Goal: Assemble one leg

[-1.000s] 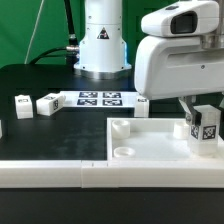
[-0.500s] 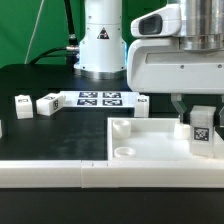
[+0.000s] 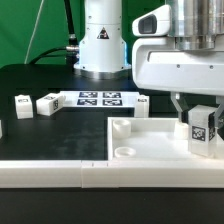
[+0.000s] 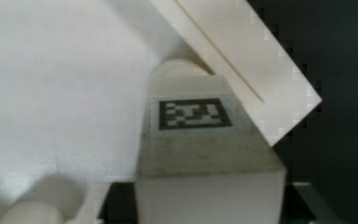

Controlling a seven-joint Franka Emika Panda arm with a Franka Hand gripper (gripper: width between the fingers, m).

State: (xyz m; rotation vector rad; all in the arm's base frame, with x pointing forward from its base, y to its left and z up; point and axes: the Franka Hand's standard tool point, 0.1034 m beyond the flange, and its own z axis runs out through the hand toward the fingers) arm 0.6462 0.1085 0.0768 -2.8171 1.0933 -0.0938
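Item: leg (image 3: 205, 132), small white block, tag facing the exterior camera; held upright between the fingers of the gripper (image 3: 199, 115), which is clamped on its sides; position, the corner of the square part (image 3: 150, 140) on the exterior view's right, just inside the raised rim; I cannot tell whether its foot touches the part's floor.

Wrist view: leg (image 4: 202, 150) in the middle with its tag showing; square part (image 4: 51, 90) spreads pale to one side; its rim edge runs just beside the leg, with dark table beyond.

Square part: floor mostly bare, open room across its middle; a raised post and a round socket sit at its corner on the exterior view's left.

Table (image 3: 60, 130): black, open strip between the part and the far items.

Far items: two loose legs (image 3: 35, 103) side by side; marker board (image 3: 100, 98) near them; a third block (image 3: 143, 102) just beside the board's end.
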